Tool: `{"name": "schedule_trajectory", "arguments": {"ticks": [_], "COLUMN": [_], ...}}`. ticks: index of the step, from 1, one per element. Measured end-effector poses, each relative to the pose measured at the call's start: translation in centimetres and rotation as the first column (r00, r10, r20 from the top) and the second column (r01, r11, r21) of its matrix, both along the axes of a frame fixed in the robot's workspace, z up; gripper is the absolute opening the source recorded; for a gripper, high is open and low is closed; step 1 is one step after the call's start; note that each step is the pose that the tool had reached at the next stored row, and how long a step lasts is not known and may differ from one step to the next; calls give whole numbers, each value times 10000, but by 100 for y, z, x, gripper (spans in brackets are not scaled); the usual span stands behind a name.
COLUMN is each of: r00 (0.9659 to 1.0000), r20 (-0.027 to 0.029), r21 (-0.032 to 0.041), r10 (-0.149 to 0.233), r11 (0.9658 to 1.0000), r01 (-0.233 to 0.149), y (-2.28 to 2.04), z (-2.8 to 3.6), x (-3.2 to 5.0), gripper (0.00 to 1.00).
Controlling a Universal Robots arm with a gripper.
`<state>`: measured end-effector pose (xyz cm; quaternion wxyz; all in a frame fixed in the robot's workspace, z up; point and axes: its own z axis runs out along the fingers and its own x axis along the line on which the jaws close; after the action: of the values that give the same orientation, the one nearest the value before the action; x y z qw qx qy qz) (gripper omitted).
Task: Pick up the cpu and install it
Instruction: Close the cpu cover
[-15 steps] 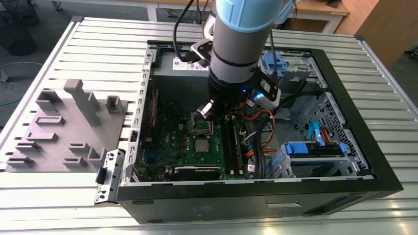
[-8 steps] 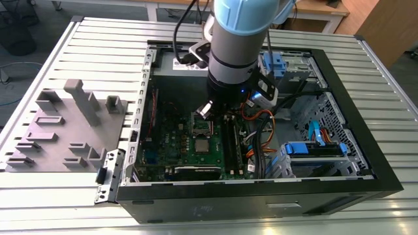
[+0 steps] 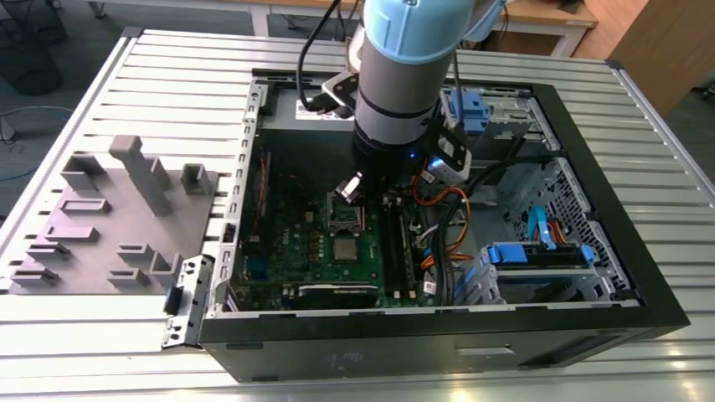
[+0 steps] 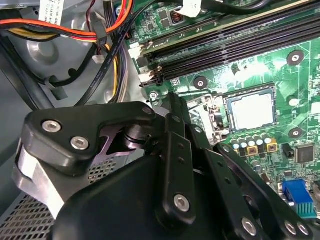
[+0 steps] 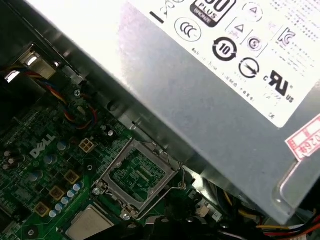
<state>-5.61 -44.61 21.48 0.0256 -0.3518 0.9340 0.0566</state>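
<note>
CPU already sitting in its socket

cpu (image 4: 251, 111) lies seated just past the pincer (image 3: 351, 189); load frame (image 5: 136, 175) open; can't tell pincer's state

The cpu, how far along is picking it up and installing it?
Done: the cpu is in its socket, and the gripper hangs inside the open computer case, above the green board. In hand: nothing of the task, since the cpu sits in its socket beside the open load frame. Left: closing the load frame; the socket holds the chip.
</note>
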Motion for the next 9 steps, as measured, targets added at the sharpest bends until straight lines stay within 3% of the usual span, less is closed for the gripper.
{"name": "schedule_trajectory", "arguments": {"ticks": [9], "r00": [10000], "r20": [1], "r21": [-12], "r10": [-1], "r11": [10000], "r01": [1], "y": [3], "z": [-61], "x": [-5], "gripper": [11]}}
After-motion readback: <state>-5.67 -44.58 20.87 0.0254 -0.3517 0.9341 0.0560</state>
